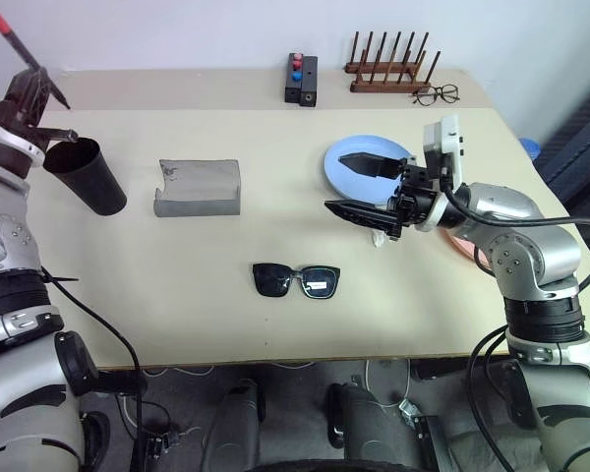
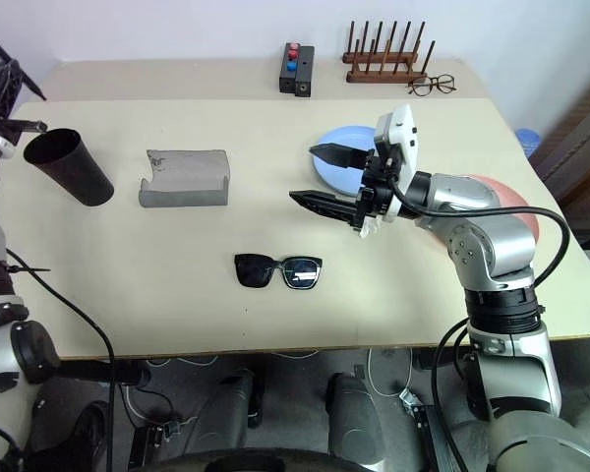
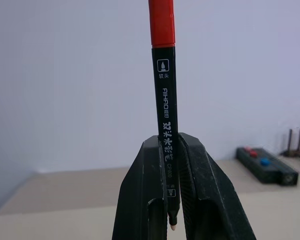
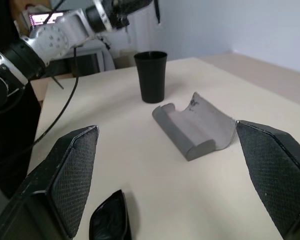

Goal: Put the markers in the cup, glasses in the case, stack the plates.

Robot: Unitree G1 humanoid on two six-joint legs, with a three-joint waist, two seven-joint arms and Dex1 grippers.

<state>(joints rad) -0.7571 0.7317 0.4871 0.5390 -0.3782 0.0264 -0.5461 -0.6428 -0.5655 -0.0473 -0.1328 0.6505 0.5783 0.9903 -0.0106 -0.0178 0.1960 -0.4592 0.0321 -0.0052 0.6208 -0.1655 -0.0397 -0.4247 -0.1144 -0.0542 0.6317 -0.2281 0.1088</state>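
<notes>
My left gripper (image 1: 29, 88) is clamped on the marker (image 3: 164, 95), red end up, long axis near upright. The cup (image 1: 87, 174) stands just below and beside that hand, mouth open. Right gripper (image 1: 366, 187) spread wide, empty, well apart.

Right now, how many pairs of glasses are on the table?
2. The black sunglasses lie near the table's front edge, in front of the open grey case. The wire-framed eyeglasses sit at the back, beside the wooden rack.
</notes>
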